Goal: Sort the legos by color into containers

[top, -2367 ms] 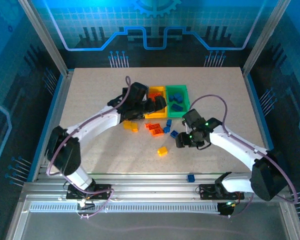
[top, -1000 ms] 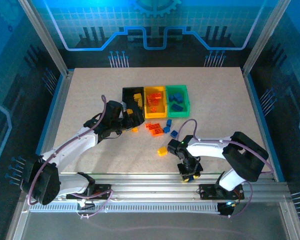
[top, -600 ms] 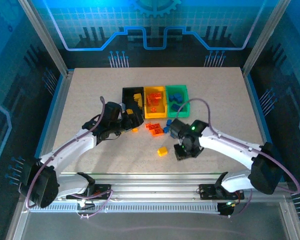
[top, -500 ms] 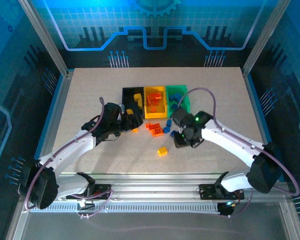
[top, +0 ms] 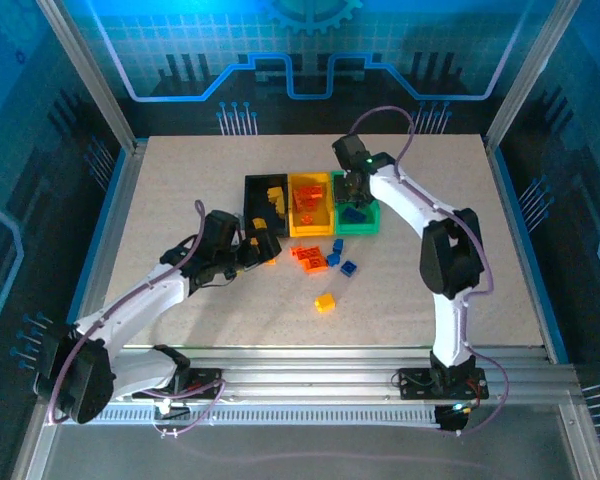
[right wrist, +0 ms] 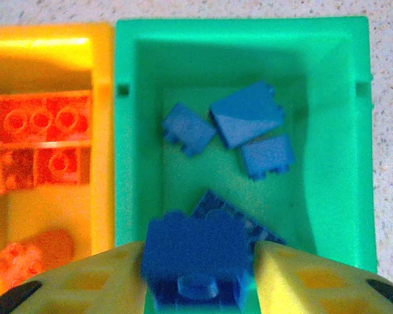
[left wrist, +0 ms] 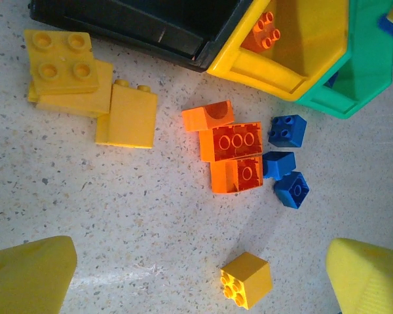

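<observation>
The right claw (top: 352, 190) hangs over the green bin (right wrist: 242, 26), inside its rim, grasping a blue brick (right wrist: 196, 258) that sits flush between both fingers (right wrist: 301, 281). Four blue bricks lie on the bin floor under it. The yellow bin (top: 310, 231) touches the green one's left wall, and the black bin (top: 252, 187) ends the row.

The left claw (left wrist: 200, 271) is spread wide well above the table (top: 430, 300), near the black bin's front edge. Ahead of it lie stacked yellow bricks (left wrist: 62, 69), orange bricks (left wrist: 232, 157), three blue bricks (left wrist: 285, 163) and one lone yellow brick (left wrist: 247, 280). The table's left, right and far edges stand well apart from everything.
</observation>
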You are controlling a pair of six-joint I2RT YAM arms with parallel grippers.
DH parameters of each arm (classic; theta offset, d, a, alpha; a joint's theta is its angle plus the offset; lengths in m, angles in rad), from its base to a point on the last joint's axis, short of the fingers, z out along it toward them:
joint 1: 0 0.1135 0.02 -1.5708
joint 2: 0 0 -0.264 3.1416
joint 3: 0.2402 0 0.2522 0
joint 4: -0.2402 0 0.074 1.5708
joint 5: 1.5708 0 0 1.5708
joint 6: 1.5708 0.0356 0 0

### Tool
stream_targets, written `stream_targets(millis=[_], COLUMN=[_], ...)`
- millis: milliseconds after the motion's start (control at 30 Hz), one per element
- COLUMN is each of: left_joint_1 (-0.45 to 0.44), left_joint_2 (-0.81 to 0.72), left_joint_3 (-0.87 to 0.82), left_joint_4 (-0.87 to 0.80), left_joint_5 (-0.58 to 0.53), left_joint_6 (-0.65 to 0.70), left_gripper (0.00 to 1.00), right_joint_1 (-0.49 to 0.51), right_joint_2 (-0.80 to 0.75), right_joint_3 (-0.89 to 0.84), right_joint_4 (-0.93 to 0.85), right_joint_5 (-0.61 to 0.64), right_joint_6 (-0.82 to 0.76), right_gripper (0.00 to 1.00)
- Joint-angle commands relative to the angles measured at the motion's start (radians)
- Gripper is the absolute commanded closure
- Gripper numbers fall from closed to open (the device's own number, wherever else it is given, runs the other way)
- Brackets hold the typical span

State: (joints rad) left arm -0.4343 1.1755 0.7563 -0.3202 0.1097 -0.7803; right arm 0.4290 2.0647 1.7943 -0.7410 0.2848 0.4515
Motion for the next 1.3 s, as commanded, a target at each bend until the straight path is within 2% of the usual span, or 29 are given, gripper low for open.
stream_targets(millis=[0, 67, 200, 367, 533, 867, 1033, 1267], left_joint_1=[0.009, 0.009, 0.008, 0.011, 0.019, 0.022, 0.025, 0.032], left_joint_2=[-0.035, -0.041, -0.045, -0.032, -0.014, -0.045, -0.050, -0.040], left_joint_3=[-0.013, -0.012, -0.015, -0.016, -0.028, -0.060, -0.058, -0.059], left_joint_4=[-0.034, -0.040, -0.043, -0.040, -0.045, -0.055, -0.065, -0.059], left_joint_5=[-0.005, -0.009, -0.017, -0.015, -0.002, -0.009, -0.013, -0.007], left_joint_6=[-0.006, -0.005, -0.005, -0.004, -0.015, -0.021, -0.013, -0.016], left_gripper=[0.01, 0.01, 0.01, 0.01, 0.01, 0.01, 0.01, 0.01], right_joint_1=[-0.015, -0.014, -0.005, 0.038, 0.085, 0.180, 0.182, 0.178], right_joint_2=[0.006, -0.037, -0.161, -0.335, -0.392, -0.276, -0.262, -0.236], right_joint_3=[0.050, 0.014, -0.116, -0.391, -0.612, -0.633, -0.646, -0.654], right_joint_4=[-0.028, -0.003, 0.033, 0.057, 0.131, 0.155, 0.147, 0.112], right_joint_5=[0.022, 0.011, -0.013, -0.053, -0.137, -0.100, -0.092, -0.047], right_joint_6=[-0.003, -0.006, 0.015, 0.086, 0.170, 0.220, 0.228, 0.212], right_gripper=[0.35, 0.30, 0.29, 0.28, 0.24, 0.26, 0.35, 0.36])
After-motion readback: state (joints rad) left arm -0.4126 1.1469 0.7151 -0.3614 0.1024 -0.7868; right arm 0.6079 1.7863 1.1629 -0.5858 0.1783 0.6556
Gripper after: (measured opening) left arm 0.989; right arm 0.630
